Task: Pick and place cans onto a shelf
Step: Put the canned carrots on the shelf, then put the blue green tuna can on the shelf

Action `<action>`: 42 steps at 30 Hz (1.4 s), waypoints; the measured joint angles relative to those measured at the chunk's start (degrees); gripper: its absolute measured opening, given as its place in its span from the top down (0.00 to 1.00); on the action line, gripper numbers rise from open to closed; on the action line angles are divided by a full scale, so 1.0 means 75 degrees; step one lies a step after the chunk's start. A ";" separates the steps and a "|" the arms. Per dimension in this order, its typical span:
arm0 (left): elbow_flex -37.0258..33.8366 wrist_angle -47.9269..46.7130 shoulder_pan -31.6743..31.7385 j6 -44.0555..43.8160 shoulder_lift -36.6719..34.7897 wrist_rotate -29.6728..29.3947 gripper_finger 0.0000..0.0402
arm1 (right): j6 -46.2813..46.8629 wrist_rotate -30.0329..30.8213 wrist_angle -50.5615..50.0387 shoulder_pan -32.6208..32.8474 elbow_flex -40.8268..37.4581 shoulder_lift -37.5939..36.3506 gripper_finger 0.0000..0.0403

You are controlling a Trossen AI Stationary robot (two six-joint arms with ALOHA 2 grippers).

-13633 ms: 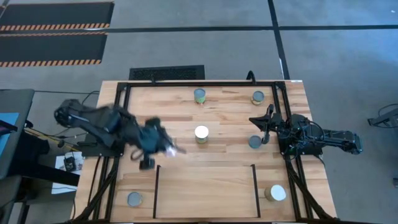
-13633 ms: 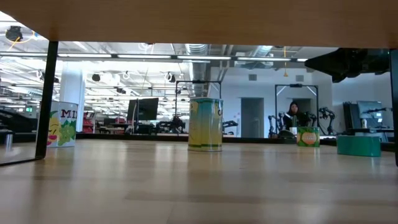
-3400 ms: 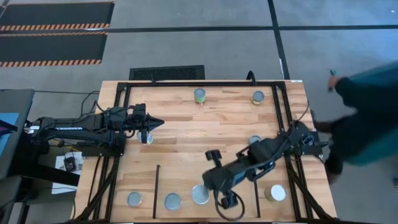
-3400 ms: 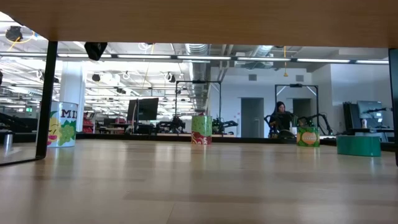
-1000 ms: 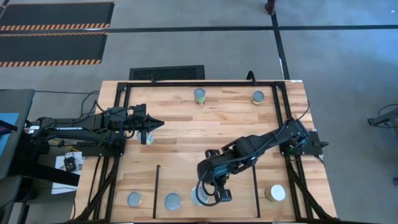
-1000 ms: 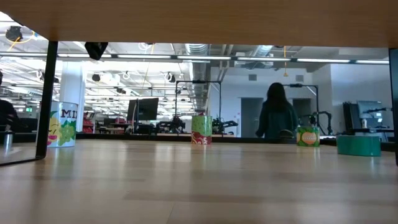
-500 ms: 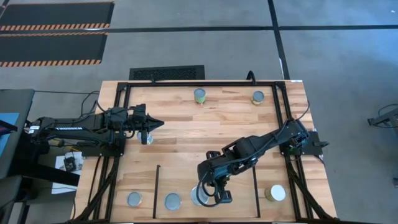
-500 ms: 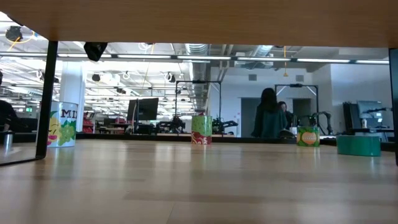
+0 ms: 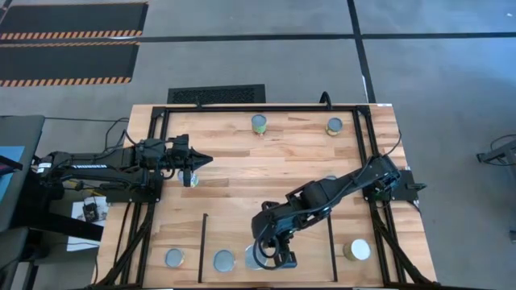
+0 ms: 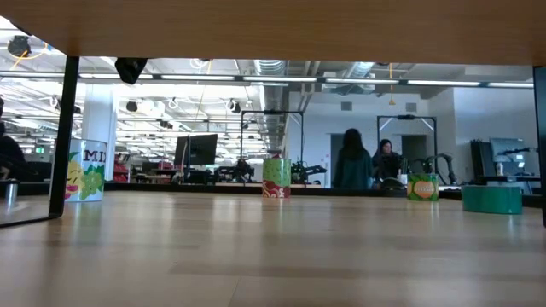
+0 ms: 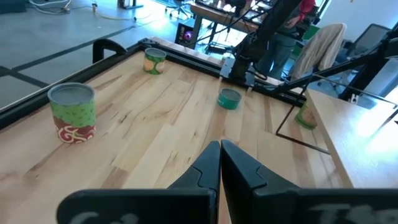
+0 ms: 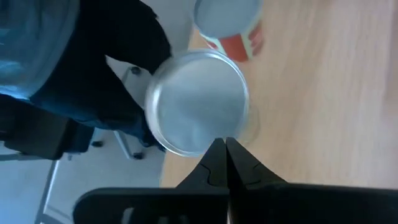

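While the left gripper point(image 9: 206, 160) waits over the desk's point(image 9: 266, 197) left side with its jaws pressed together, the right gripper point(image 9: 278, 259) reaches down to the desk's near edge, its jaws also pressed together and holding nothing. In the right wrist view its closed fingers point(image 12: 224, 163) sit just at the rim of a wide can point(image 12: 198, 102) with a plain silver top, which stands at the near edge; whether they touch it I cannot tell.

That wide can point(image 9: 256, 256) stands inside the shelf point(image 9: 242, 229), the plank section between two thin black bars, partly hidden by the right arm. A second can point(image 9: 223, 260) stands just beside it on the left, also within the bars. Another can point(image 9: 174, 258) stands outside the left bar, near the desk's near-left corner, and a white-topped can point(image 9: 359, 250) stands outside the right bar, near the near-right corner.

Two more cans point(image 9: 259, 123) stand along the far edge, one at the middle and one towards the far-right corner. Beyond the desk, the low view shows two people point(image 10: 351, 169) in the room.
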 joint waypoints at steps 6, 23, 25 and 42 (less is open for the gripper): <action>0.0001 -0.0001 -0.0002 0.0000 0.0001 0.0001 1.00 | -0.0105 0.0018 0.0101 0.0000 0.0000 0.0003 0.99; -0.0001 -0.0010 0.0001 -0.0102 -0.0001 -0.0008 1.00 | -0.2116 0.0664 -0.1093 -0.1452 -0.0246 -0.1056 1.00; 0.0000 -0.0024 0.0000 -0.0099 0.0001 -0.0046 1.00 | -0.2509 0.0456 -0.0879 -0.1779 -0.0722 -0.1119 1.00; 0.0001 -0.0304 0.0001 -0.0740 0.0433 -0.0914 1.00 | -0.2195 0.0483 0.6187 -0.3915 -0.8053 -0.4648 1.00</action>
